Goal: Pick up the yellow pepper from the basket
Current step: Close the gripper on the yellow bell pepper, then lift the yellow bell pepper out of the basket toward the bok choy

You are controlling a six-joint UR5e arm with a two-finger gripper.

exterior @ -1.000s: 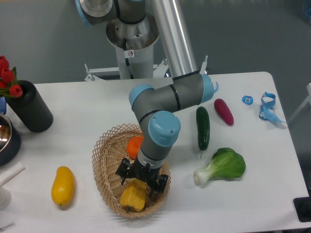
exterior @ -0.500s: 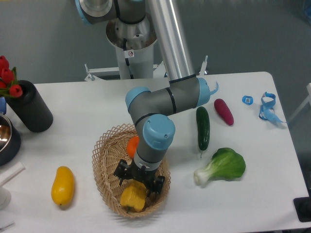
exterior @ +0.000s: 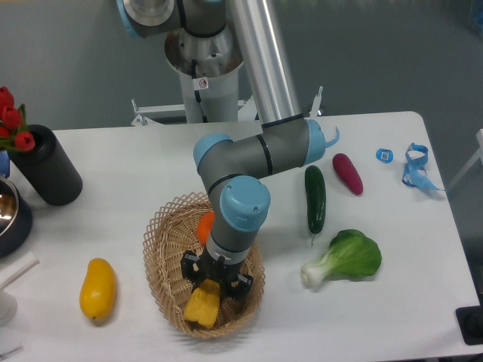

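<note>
The yellow pepper (exterior: 201, 306) lies in the near part of the oval wicker basket (exterior: 155, 253) at the table's front centre. My gripper (exterior: 213, 287) points down into the basket directly over the pepper's upper end. Its black fingers are drawn in against that end, shut on the pepper. The pepper's stem shows at its near end. An orange fruit (exterior: 204, 225) shows in the basket just behind the wrist.
A smooth yellow mango-like fruit (exterior: 98, 288) lies left of the basket. A cucumber (exterior: 315, 197), a purple eggplant (exterior: 347, 173) and a bok choy (exterior: 347, 258) lie to the right. A black vase (exterior: 47, 175) and a metal bowl (exterior: 7, 215) stand far left.
The wrist has shifted slightly left and lower into the basket. The fingers have drawn inward onto the pepper, which now looks narrower and tilted.
</note>
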